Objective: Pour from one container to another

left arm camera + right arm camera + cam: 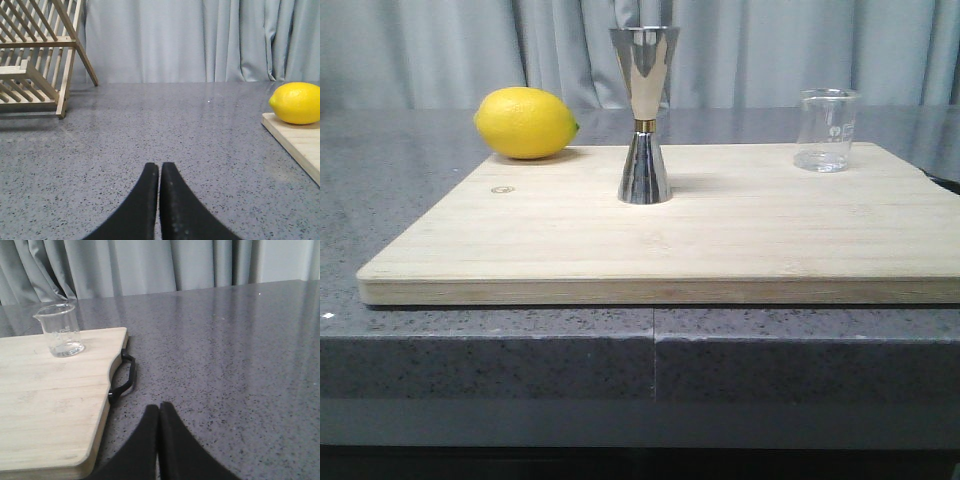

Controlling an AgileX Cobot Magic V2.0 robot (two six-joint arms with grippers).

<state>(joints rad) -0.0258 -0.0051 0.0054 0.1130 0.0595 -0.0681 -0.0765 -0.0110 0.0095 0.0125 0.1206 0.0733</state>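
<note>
Beaker (pixel 827 130) near board's (pixel 660 240) right edge, jigger (pixel 644 115) mid-board, left gripper (pixel 159 172) and right gripper (pixel 159 412) closed, both off-board.

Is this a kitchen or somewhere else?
Probably a kitchen-style counter, maybe staged: a pale wooden cutting board on a speckled grey stone countertop holds a yellow lemon and a polished steel hourglass jigger. A wooden slatted dish rack stands nearby, grey curtains behind.
</note>
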